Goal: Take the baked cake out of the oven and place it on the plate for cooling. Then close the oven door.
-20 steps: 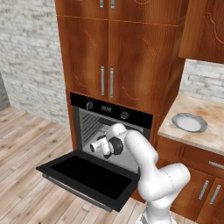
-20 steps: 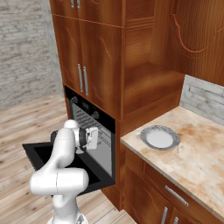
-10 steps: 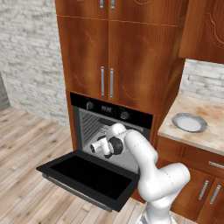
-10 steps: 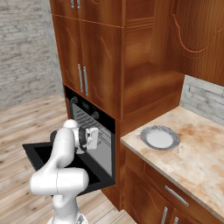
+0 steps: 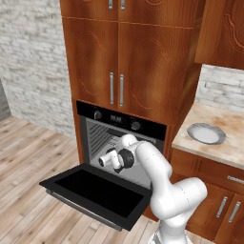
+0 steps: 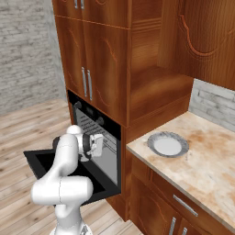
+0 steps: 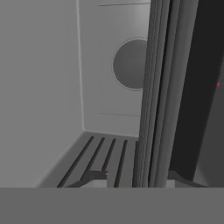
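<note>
At the oven [image 5: 119,138] mouth, the pincer [image 5: 102,161] is held level with the wire racks and aimed into the cavity, a posture that suits reaching for the baked cake. The oven door [image 5: 95,192] lies fully lowered, flat beneath the arm, giving clear access. In the hand view the camera is rolled, so the rack [image 7: 155,96] appears as upright bars; the pincer's two dark tips flank it at the bottom edge, apart and holding nothing. A small red speck [image 7: 217,85] shows at the right of that view, against the dark band; this may be the cake's top, but it is too small to confirm. The plate [image 6: 168,144] waits bare on the table [image 6: 215,170] to the oven's right, well apart from the arm. Judgement: extraction not yet begun; door closure outstanding.
</note>
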Motion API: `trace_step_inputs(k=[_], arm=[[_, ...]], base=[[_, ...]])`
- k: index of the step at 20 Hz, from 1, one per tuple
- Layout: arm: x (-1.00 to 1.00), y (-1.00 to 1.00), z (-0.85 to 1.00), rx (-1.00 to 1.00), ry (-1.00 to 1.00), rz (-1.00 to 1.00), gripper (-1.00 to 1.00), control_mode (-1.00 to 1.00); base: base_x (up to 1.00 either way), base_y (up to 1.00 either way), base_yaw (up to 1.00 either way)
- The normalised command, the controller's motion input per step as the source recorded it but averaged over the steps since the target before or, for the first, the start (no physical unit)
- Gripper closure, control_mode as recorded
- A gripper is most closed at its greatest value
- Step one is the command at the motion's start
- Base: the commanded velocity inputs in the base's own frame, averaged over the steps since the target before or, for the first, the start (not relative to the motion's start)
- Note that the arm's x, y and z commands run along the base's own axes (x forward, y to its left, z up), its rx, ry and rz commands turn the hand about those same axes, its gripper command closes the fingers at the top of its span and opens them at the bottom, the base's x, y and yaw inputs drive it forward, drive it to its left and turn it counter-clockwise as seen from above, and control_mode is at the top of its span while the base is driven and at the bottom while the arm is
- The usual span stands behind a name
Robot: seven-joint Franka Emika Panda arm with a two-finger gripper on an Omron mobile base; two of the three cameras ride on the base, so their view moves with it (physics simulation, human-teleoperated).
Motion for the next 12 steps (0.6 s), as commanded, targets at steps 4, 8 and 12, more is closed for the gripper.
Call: trace_step_inputs(k=[4,8,12], arm=[[-0.07,-0.01,-0.18,-0.01,0.0,0.0,1.0,-1.0],[-0.16,0.0,-0.23,-0.03,0.0,0.0,1.0,-1.0],[-0.2,0.01,-0.23,-0.03,0.0,0.0,1.0,-1.0]], base=[[0.0,0.0,0.0],[0.0,0.0,0.0],[0.0,0.0,0.0]])
